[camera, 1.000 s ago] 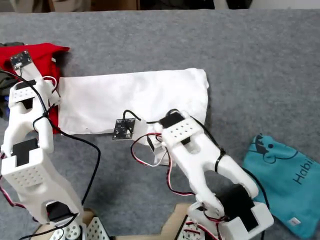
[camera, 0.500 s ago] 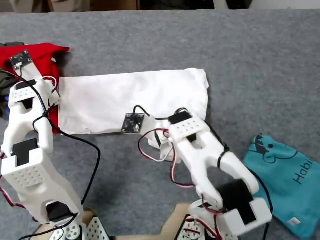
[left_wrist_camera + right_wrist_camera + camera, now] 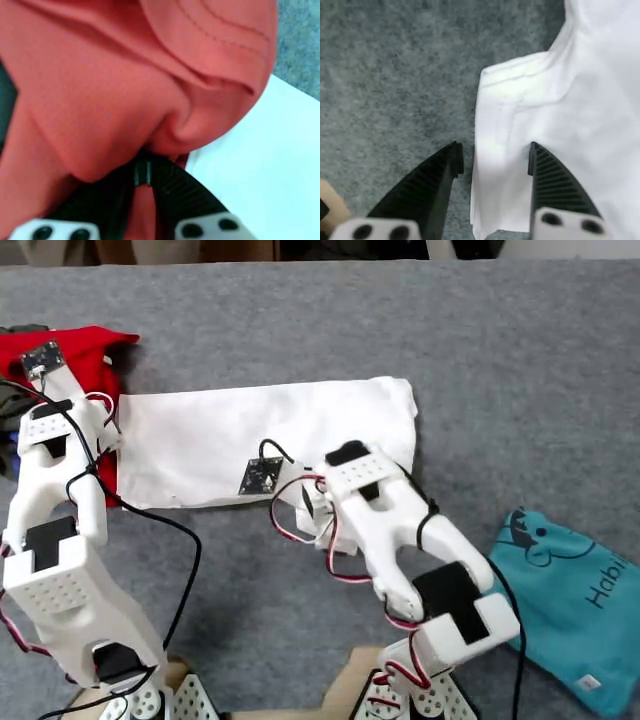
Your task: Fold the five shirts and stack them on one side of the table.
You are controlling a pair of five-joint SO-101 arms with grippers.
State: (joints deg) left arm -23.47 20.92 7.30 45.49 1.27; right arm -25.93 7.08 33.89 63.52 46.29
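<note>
A white shirt (image 3: 270,440) lies flat across the middle of the grey table (image 3: 500,360). At its near edge, in the right wrist view, my right gripper (image 3: 495,155) stands open with its fingers on either side of a white sleeve (image 3: 505,120). In the high view that gripper (image 3: 312,512) is mostly hidden under its arm. A red shirt (image 3: 75,348) is bunched at the far left, touching the white shirt's left end. My left gripper (image 3: 143,172) is shut on a fold of the red shirt (image 3: 100,90). A teal shirt (image 3: 565,595) lies at the right.
Dark and blue cloth (image 3: 8,455) peeks out at the table's left edge beside the red shirt. Cables (image 3: 180,550) loop from both arms over the near part of the table. Bare grey table stretches behind and to the right of the white shirt.
The right arm swung right, then pushed farther from the table's near edge onto the white shirt's near edge. The left arm and the red shirt stayed still.
</note>
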